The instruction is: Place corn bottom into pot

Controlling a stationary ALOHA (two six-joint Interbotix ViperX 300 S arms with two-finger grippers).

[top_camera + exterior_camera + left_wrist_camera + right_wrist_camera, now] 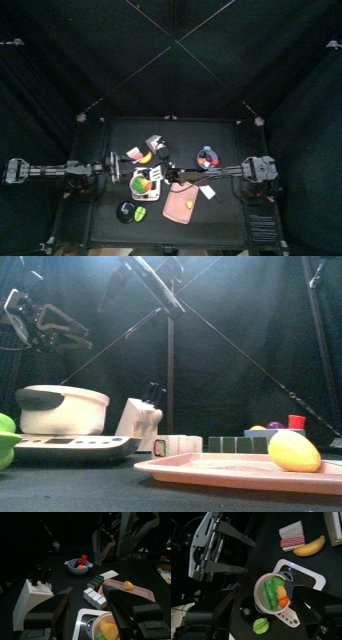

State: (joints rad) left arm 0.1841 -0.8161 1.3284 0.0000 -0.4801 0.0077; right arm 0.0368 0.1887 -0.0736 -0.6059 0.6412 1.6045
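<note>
A: What lies on the table, from above?
B: The pot [139, 184] sits on a white stove [150, 178] left of the middle. The left arm [54, 170] and right arm [247, 168] both reach in toward it. A pink tray [178, 212] lies in front and a bowl [206, 157] behind on the right.

A: And from the front?
B: The pot stands on the stove at the left, with a knife block [138, 416] just behind it. A yellow piece [294, 451] rests on the tray at the right. The pot wall hides whatever is inside.

A: So where is the corn?
B: The left wrist view looks down into the pot. A yellow piece there, which I take for the corn [107, 630], lies inside. I cannot be sure it is the bottom half.

A: Is the left gripper holding it?
B: No. The left gripper [90, 597] has its jaws spread wide and empty, above the pot.

A: And the right wrist view?
B: The right gripper [266, 588] is also spread wide, holding nothing, over the pot. Inside, a green piece [271, 595] lies touching the orange-yellow corn. A green lump [260, 626] sits on the table just beside the stove
</note>
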